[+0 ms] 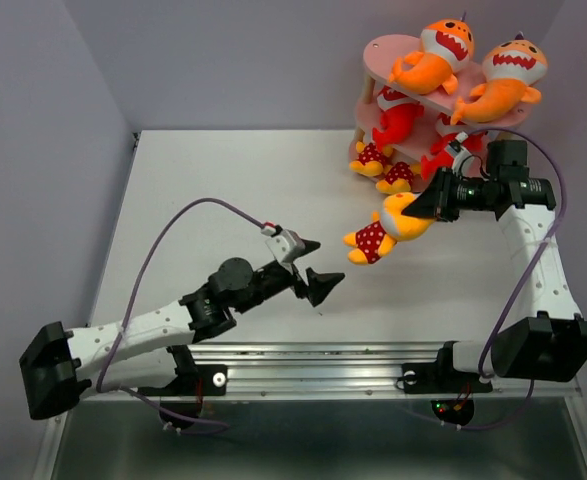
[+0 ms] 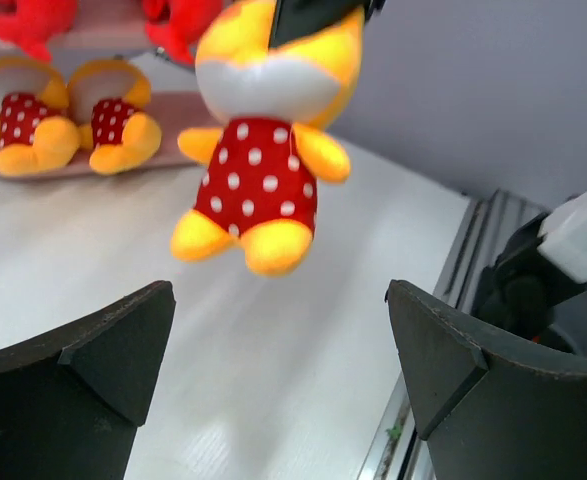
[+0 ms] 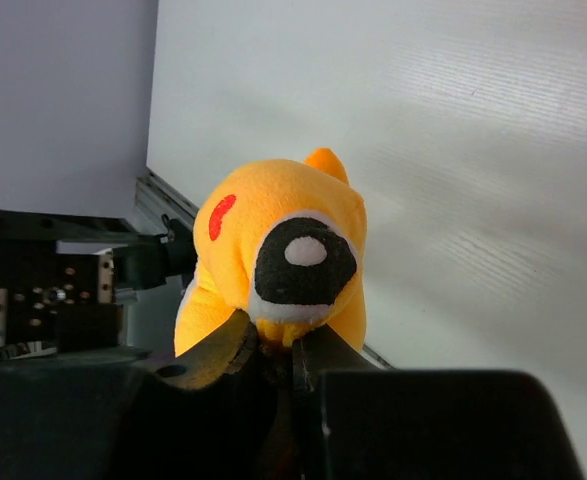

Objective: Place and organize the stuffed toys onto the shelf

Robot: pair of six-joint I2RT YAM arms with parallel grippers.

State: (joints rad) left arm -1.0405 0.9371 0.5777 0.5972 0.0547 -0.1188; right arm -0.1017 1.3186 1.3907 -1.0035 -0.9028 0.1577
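- Top external view: my right pincer (image 1: 420, 207) is clamped almost closed on the head of a dotted yellow-orange toy (image 1: 381, 233). The toy hangs above the tabletop (image 1: 233, 180), just in front of the shelf (image 1: 381, 47).
- My left pincer (image 1: 323, 264) gapes wide and holds nothing, near that toy but apart from it.
- Two orange sharks (image 1: 443, 55) sit on the top tier, two red sharks (image 1: 398, 120) on the middle and two dotted figures (image 1: 373, 158) on the bottom.

Bright, even light from above, only faint soft shadows on the white table (image 1: 223, 180), pale sheen streaking the tabletop in both wrist views, close dark fingers (image 2: 83, 390) in the left wrist view blurred, yellow plush toy (image 2: 258, 170) slightly soft, right wrist foreground underexposed, black.
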